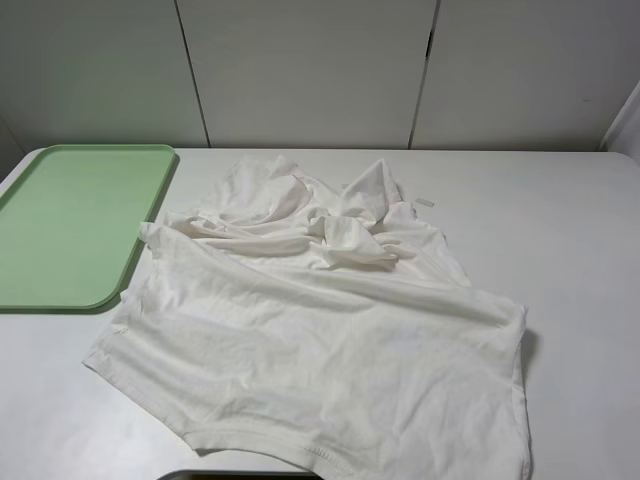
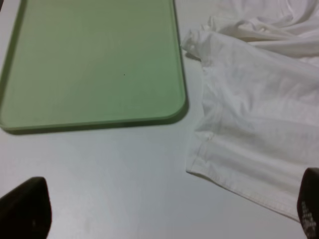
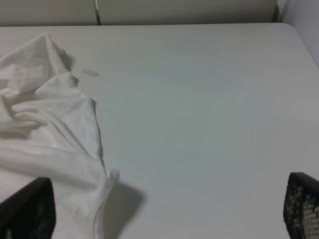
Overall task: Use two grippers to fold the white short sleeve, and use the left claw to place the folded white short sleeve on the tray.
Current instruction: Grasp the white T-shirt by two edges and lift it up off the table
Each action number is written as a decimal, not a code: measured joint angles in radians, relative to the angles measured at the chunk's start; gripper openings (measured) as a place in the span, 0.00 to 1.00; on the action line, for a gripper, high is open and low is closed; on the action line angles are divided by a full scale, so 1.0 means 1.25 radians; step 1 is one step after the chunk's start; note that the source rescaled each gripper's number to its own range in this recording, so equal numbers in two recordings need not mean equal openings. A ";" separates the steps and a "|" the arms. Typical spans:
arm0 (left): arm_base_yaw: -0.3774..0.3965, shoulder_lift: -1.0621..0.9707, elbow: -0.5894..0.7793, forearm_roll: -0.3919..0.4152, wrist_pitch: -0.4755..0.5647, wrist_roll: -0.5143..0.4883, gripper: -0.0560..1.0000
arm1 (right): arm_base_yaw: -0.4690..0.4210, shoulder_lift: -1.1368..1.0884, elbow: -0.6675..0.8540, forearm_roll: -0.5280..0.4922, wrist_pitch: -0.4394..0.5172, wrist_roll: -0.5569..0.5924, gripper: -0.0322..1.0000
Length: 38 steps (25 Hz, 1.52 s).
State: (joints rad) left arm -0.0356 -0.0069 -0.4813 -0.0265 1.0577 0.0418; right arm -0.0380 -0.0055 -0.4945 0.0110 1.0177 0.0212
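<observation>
A plain white desk (image 1: 570, 240) with a matte top and rounded far corners fills the scene, evenly lit, its shadows soft. Behind its far edge stands a pale panelled wall (image 1: 300, 70) — split by two dark vertical seams (image 1: 193, 75).

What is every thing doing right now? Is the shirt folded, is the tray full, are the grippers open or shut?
White cotton short-sleeve T-shirt: unfolded, crumpled on the white table.
Pale green rectangular plastic tray: empty, lying flat beside the shirt.
Left black two-finger gripper: open, holding nothing.
Right black two-finger gripper: open, holding nothing.
</observation>
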 joint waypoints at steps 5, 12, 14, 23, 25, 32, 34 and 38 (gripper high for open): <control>0.000 0.000 0.000 0.000 0.000 0.000 0.98 | 0.000 0.000 0.000 -0.001 0.000 0.000 1.00; 0.000 0.000 0.000 0.000 0.000 0.000 0.98 | 0.000 0.000 0.000 -0.001 0.000 0.000 1.00; 0.000 0.000 0.000 0.000 0.000 0.000 0.98 | 0.000 0.000 0.000 -0.001 0.000 0.000 1.00; 0.000 0.000 0.000 0.000 0.000 0.000 0.98 | 0.000 0.000 0.000 -0.001 0.000 0.000 1.00; 0.000 0.000 0.000 0.000 0.000 0.000 0.98 | 0.000 0.000 0.000 -0.001 0.000 0.000 1.00; 0.000 0.000 0.000 0.000 0.000 0.000 0.98 | 0.000 0.000 0.000 -0.001 0.000 0.000 1.00; 0.000 0.000 0.000 0.000 0.000 0.000 0.98 | 0.000 0.000 0.000 -0.001 0.000 0.000 1.00; 0.000 0.000 0.000 0.000 0.001 0.000 0.98 | 0.000 0.000 0.000 -0.001 0.000 0.000 1.00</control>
State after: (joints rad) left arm -0.0356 -0.0069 -0.4813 -0.0265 1.0587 0.0418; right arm -0.0380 -0.0055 -0.4945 0.0102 1.0177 0.0212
